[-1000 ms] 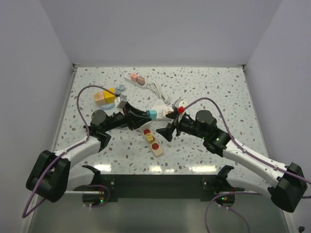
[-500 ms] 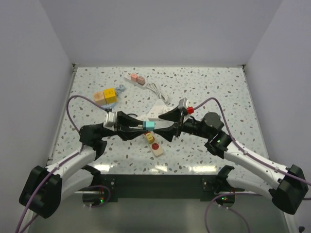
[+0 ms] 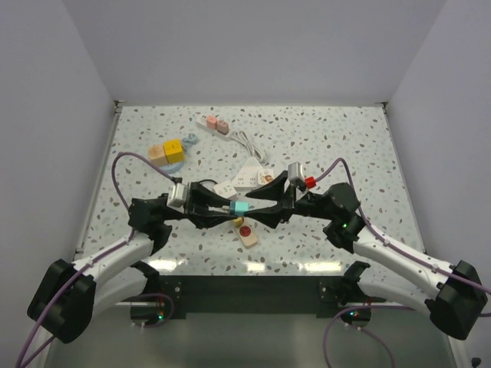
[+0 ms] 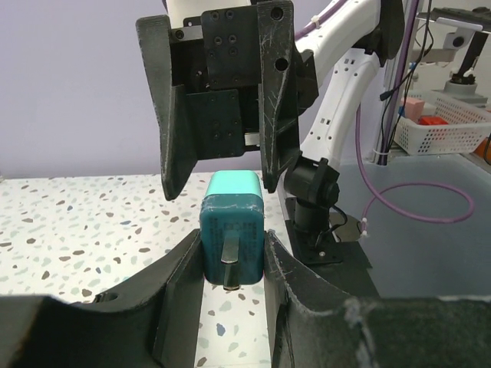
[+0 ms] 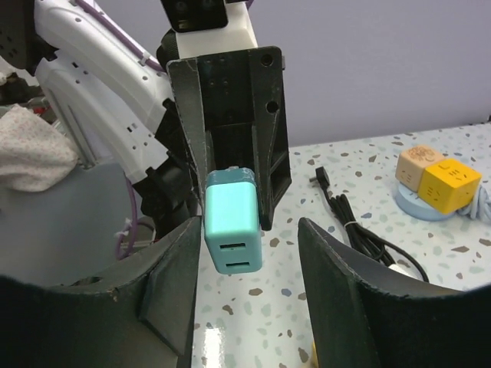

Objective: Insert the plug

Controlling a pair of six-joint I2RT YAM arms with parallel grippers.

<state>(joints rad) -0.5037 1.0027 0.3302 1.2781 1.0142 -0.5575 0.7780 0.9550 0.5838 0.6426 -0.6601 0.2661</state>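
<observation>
One teal plug (image 3: 239, 206) hangs in mid-air above the desk (image 3: 330, 138), clenched across its sides by my left hand (image 4: 232, 257). Its long axis runs along the line between my two hands, slotted face toward the right hand (image 5: 249, 230). That hand's fingers straddle the free end with a gap showing on one side, so it isn't gripping. Three power strips: the near strip (image 3: 245, 231) lies just under the hands, the white triangular one just behind them, the far strip (image 3: 215, 125) well apart.

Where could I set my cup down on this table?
Bare tabletop lies far right, between the white cable and the right wall. The middle is crowded: the left end effector and right end effector meet at the teal plug by a power strip.
</observation>
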